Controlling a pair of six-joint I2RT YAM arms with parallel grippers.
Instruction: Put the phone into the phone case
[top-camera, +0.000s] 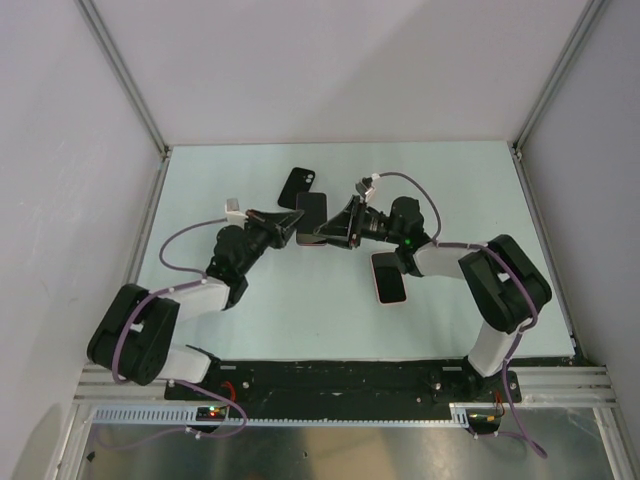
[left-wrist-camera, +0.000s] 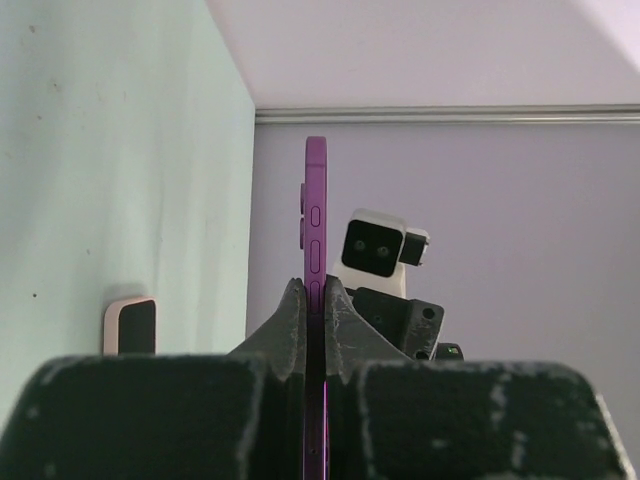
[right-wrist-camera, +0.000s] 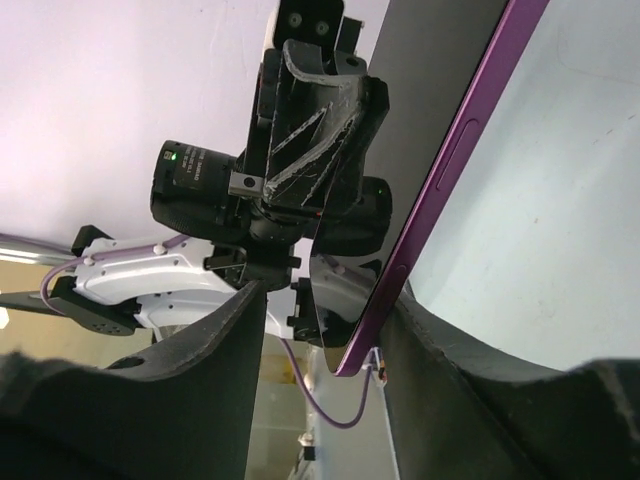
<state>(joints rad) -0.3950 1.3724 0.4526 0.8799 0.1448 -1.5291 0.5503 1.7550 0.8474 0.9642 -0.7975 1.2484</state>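
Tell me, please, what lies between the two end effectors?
The phone. The left end effector is shut on one end, and the right end effector has its open fingers on either side of the other end. The top view shows this.

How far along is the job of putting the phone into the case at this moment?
Done: the purple phone is up off the table, clamped edge-on in the left gripper. In hand: the right gripper has its jaws open around the phone's other end, with a gap on one side. Left: the black case lies apart on the table, so the fitting is not yet begun.
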